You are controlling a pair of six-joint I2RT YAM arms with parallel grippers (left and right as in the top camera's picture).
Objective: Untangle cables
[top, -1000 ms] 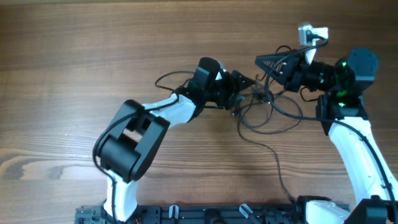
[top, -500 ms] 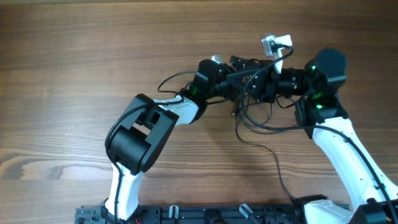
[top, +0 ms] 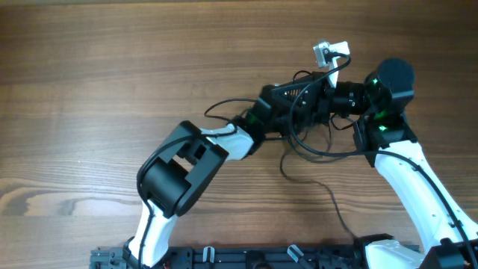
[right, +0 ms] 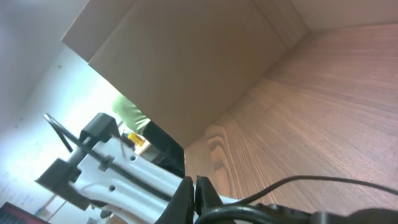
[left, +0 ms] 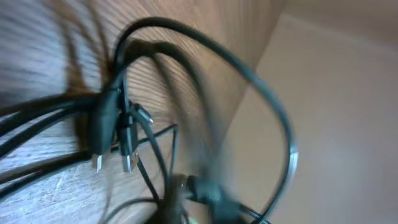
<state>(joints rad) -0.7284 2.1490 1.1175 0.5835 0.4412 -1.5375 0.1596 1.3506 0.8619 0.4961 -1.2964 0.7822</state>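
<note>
Wood: brown grained worktop (top: 112,75) beneath both pairs of fingers.
Left fingers (top: 293,99): still closing, pushed in among the cords and overlapped by the right fingers above them in the overhead view. Not visible in the left wrist view, so cannot tell whether a cord is pinched.
Right fingers (right: 203,190): pressed shut and pointing toward the left fingers. One black cord running out from just beneath the tips, but a grip on it is not clear.
Cables (top: 297,133): very thin black cords, bunched in a clump just below and between the two pairs of fingers.
Wide loop: sagging out of the clump below the right fingers and curving back up toward the right wrist.
Loose end: trailing from the clump away from both pairs of fingers, toward the robot's base.
Plug tips (left: 127,163): small, silvery, two side by side, close in front of the left fingers, hanging just over the wood grain. Blurred.
White camera (top: 331,52): mounted on the right wrist, just behind the right fingers.
</note>
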